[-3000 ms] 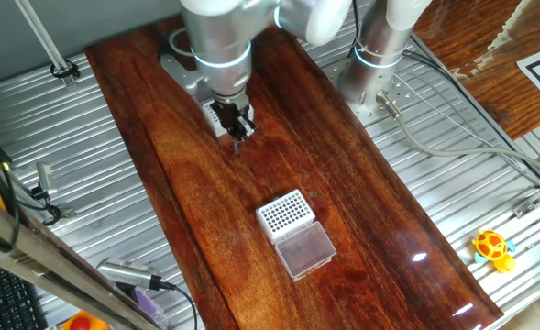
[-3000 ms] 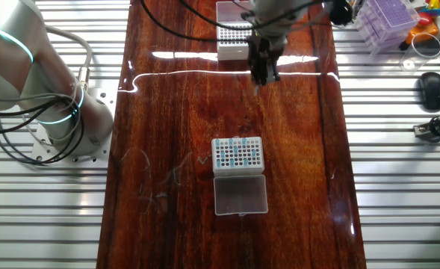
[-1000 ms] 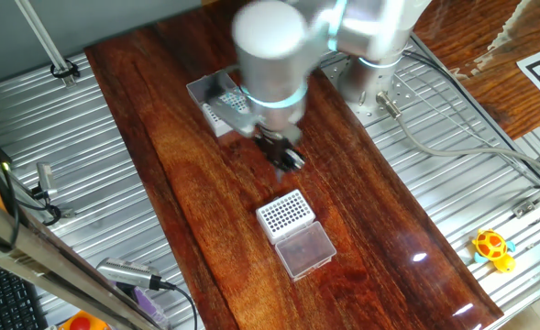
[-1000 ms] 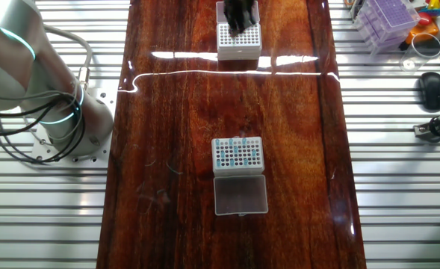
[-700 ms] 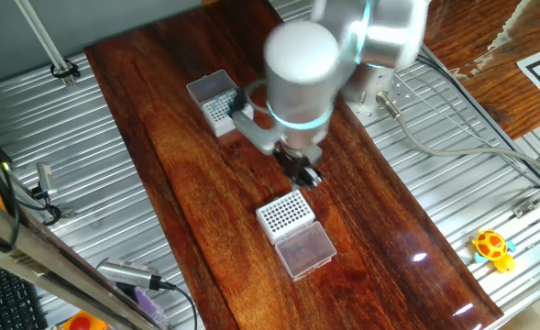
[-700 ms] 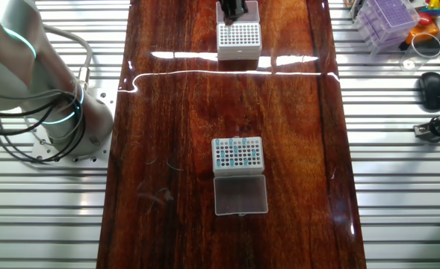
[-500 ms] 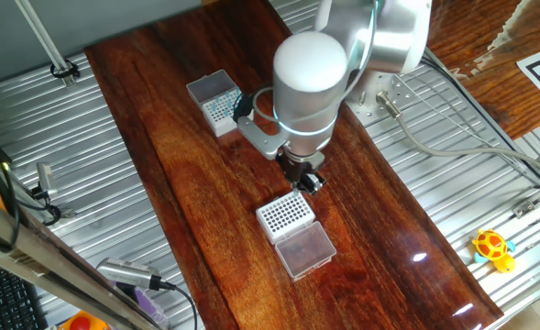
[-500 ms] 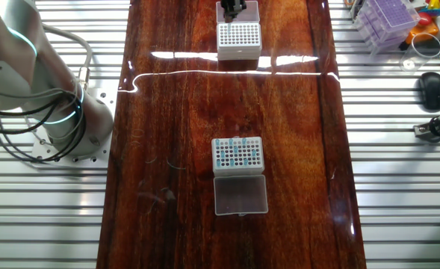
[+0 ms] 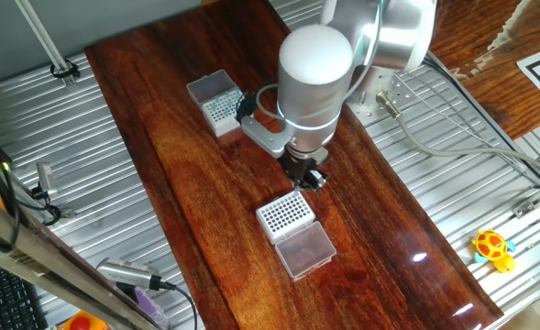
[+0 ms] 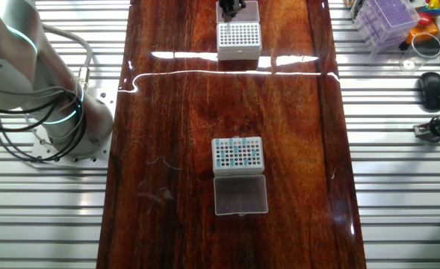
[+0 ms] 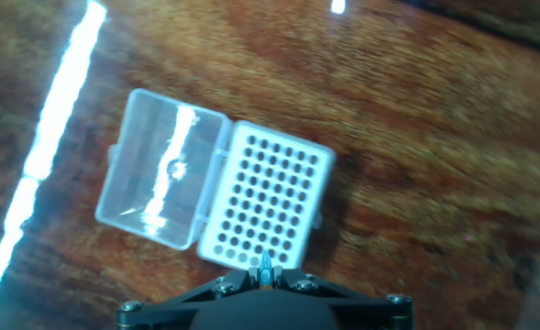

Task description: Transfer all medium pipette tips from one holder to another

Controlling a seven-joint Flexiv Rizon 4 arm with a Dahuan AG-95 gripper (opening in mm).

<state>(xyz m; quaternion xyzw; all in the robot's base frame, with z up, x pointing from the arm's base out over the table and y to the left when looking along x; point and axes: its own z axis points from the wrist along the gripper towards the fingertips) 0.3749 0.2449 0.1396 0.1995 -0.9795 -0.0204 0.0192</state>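
The gripper [image 9: 308, 178] hangs just above the dark-hole rack [image 11: 268, 200], its fingers pressed together on one teal tip [image 11: 266, 267]. Every hole in this rack looks empty. The other rack [image 10: 238, 155], well apart, holds many tips [image 10: 234, 154]. I judge the transfer is only beginning.

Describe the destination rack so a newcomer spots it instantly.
On the long dark wooden board, two small white racks sit apart. The destination rack is the one by the gripper, its clear lid lying open alongside. Unlike the other rack, studded with teal tips, its bold dark holes are empty.
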